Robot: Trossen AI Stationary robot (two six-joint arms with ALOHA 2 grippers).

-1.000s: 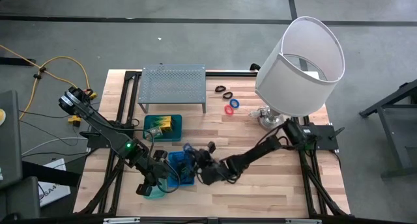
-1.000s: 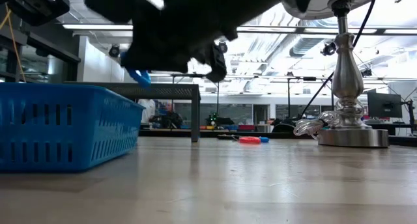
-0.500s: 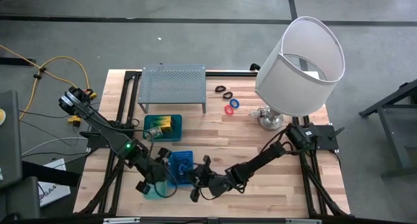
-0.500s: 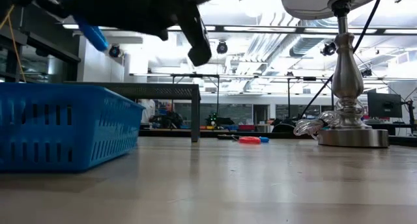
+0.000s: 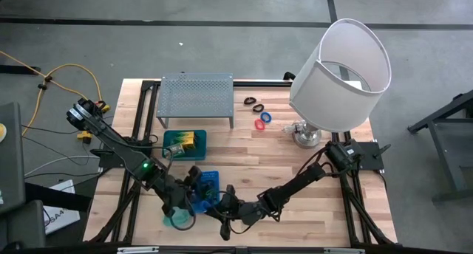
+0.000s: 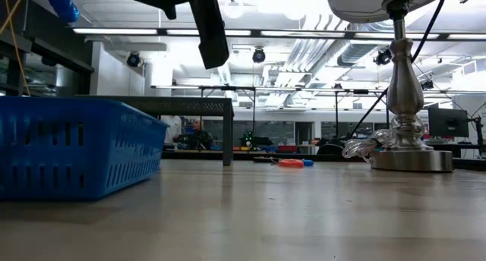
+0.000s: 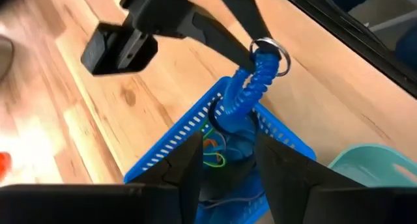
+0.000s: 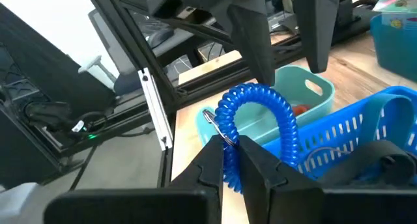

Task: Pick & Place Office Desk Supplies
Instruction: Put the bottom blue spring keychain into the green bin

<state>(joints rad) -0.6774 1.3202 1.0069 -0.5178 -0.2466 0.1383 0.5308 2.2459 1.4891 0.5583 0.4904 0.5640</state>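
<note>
A blue coiled cord with a metal ring at one end hangs in the air above the blue basket. My right gripper is shut on it over the basket's near side. My left gripper hovers open above the basket and the teal tray. Its fingers stand clear of the cord. Red and blue rings and black loops lie on the table at the far middle. Yellow-green packets sit in a small tray. My right gripper pinches the cord's ring end between its two fingers, just beside the metal ring. The fingers come nearly level from the table's right. The cord arches up from the hold, and its other end hangs in the air above the blue basket.
A grey perforated rack stands at the far left. A big white-shaded lamp stands at the far right, its base on the table. The bare wooden table top lies between them.
My right gripper has gone toward the table's near edge and up, carrying the whole cord higher, clear of the basket. My left gripper has rolled about its own line while staying over the basket and teal tray.
</note>
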